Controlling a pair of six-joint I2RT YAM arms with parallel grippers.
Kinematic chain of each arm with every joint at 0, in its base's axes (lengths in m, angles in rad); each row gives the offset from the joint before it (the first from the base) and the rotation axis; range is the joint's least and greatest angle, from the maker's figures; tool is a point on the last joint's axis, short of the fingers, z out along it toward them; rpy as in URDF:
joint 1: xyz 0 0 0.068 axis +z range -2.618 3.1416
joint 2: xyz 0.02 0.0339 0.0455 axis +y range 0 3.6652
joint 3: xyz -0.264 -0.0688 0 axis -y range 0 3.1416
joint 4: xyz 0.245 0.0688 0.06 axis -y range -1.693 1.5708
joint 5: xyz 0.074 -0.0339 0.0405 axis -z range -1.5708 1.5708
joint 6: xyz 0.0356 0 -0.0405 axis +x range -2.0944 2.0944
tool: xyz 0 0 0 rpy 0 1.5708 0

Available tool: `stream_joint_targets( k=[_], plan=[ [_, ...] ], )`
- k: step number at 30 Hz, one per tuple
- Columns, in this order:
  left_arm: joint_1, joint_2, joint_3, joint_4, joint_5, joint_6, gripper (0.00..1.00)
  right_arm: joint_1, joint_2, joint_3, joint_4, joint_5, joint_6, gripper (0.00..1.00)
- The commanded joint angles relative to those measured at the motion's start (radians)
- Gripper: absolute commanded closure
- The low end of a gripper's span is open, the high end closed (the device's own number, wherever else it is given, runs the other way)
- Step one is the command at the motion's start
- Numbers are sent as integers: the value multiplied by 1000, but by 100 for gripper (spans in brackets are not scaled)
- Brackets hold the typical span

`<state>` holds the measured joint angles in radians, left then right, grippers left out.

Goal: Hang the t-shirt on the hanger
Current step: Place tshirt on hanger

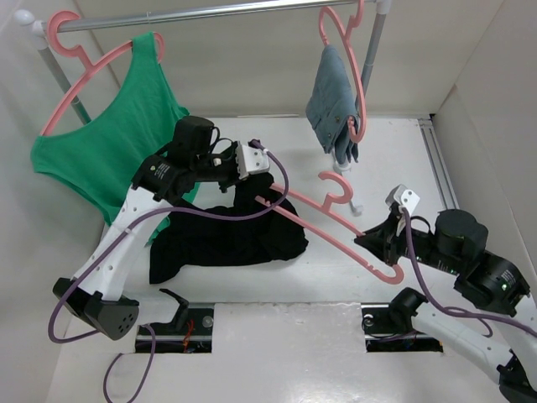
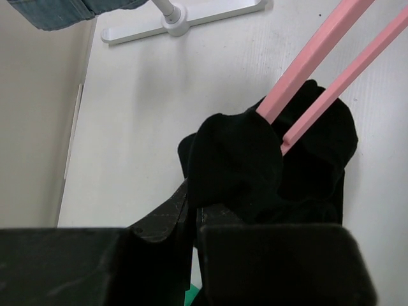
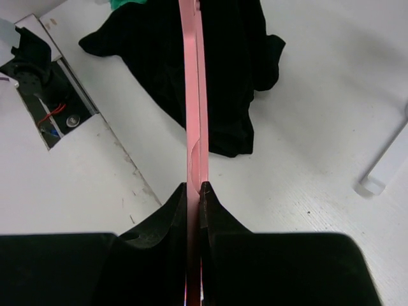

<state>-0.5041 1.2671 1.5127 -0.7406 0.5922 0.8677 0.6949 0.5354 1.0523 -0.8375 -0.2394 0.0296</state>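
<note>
T-shirt: the black t-shirt (image 1: pixel 220 239) lies crumpled on the white worktop (image 1: pixel 336 294), left of centre and in front of the left arm; one bunched edge of it is drawn up toward that arm's gripper

Hanger: the salmon-pink hanger (image 1: pixel 323 222) runs on a slant across the middle of the worktop, with its curled hook pointing toward the far side; its left shoulder end disappears into the raised bunch of black cloth, and its right end is at the right arm

Left gripper: the left gripper (image 1: pixel 258 174) is closed down on a fold of the t-shirt; in its wrist view (image 2: pixel 193 204) black cloth is pinched between the two fingers, and just beyond them the hanger's two pink bars (image 2: pixel 306 83) go into the cloth (image 2: pixel 248 166)

Right gripper: the right gripper (image 1: pixel 375 241) is clamped tight on the hanger near its right end; in its wrist view (image 3: pixel 194 189) the fingers press the pink bar (image 3: pixel 193 95) from both sides with no gap, and the bar runs straight away to the black heap (image 3: pixel 236 70)

Rail: a metal rail (image 1: pixel 210 13) crosses the far side

Green tank top: the green tank top (image 1: pixel 109 143) hangs from the rail at the left, behind the left arm

Denim cloth: a grey-blue denim cloth (image 1: pixel 331 105) hangs from the rail at the right, well apart from the t-shirt; its lower edge shows at the top left of the left wrist view (image 2: pixel 57 13)

Rack foot: a white rack foot (image 2: pixel 178 19) rests on the worktop beyond the shirt
</note>
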Motion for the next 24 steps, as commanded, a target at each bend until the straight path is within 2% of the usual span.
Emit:
stream_joint_targets(
  k=[1,8,13,16,21,24],
  plan=[
    [-8,-8,17,18,21,14,100,6,17,37,97,11,-16,100],
    [-17,2,69,-32,57,36,100,6,63,60,98,11,-80,100],
    [-51,44,190,-77,182,-36,100,6,123,-1,227,2,-137,100],
    [-51,55,228,-88,205,-64,100,6,135,-23,279,38,-158,100],
    [-51,55,265,-109,205,-85,100,6,146,-49,301,152,-171,100],
    [-51,55,279,-100,111,-85,100,6,131,-28,244,224,-171,100]
  ],
)
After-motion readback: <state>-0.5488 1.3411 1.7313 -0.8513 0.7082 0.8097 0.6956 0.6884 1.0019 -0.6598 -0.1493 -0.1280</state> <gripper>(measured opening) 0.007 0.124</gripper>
